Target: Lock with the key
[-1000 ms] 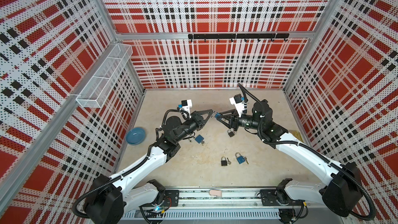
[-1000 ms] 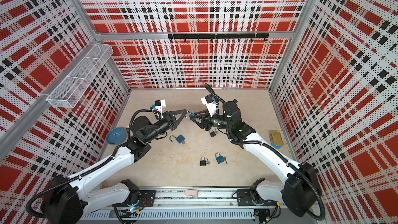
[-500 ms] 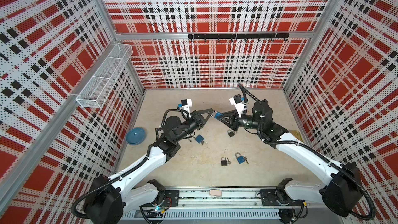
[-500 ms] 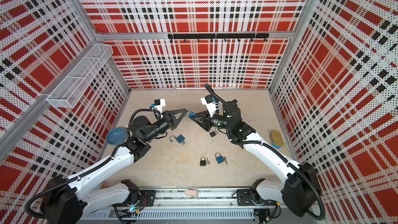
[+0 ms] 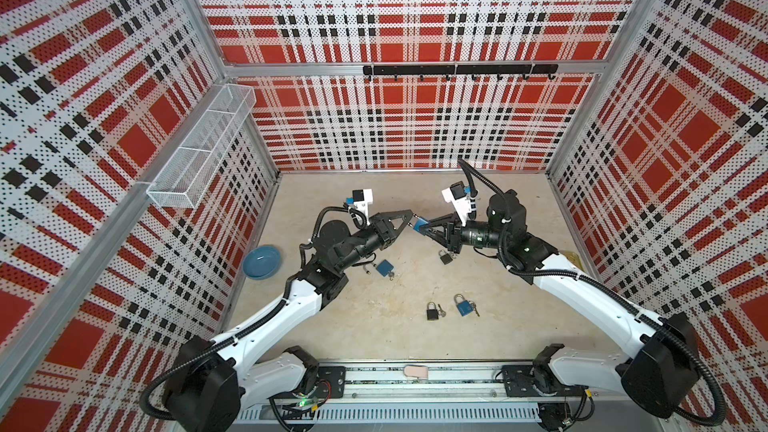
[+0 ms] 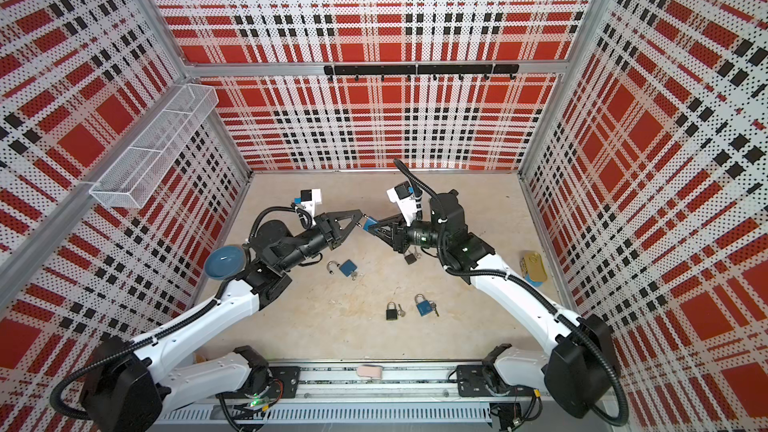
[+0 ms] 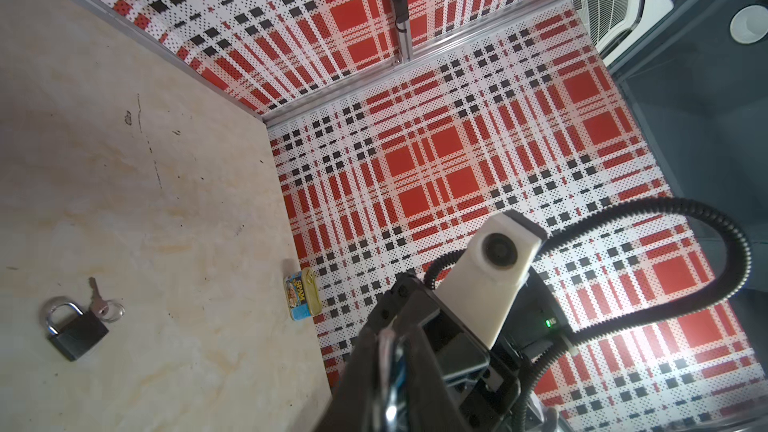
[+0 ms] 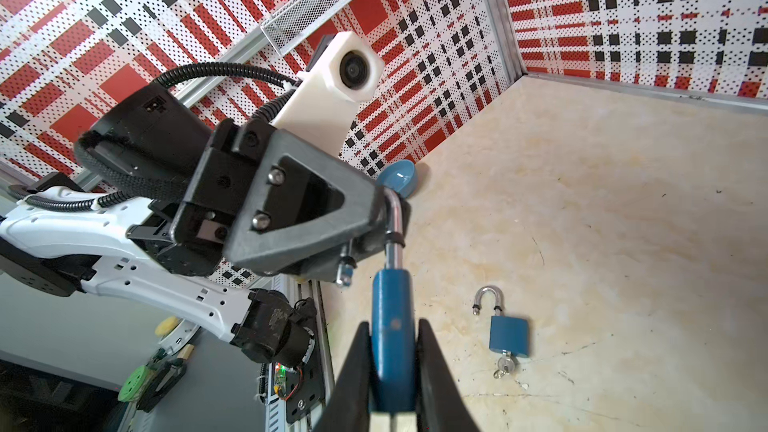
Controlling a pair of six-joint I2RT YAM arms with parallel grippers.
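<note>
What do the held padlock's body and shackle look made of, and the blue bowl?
Padlock body: likely metal with a matte blue coating; dull, even colour. Shackle: bare polished steel or chrome; bright reflections. Bowl: glossy blue, plastic or glazed ceramic; a sharp highlight, but I cannot tell which.

Bright even overhead light, soft faint shadows, wide-angle bowing at edges, blurry close foreground in wrist views
</note>
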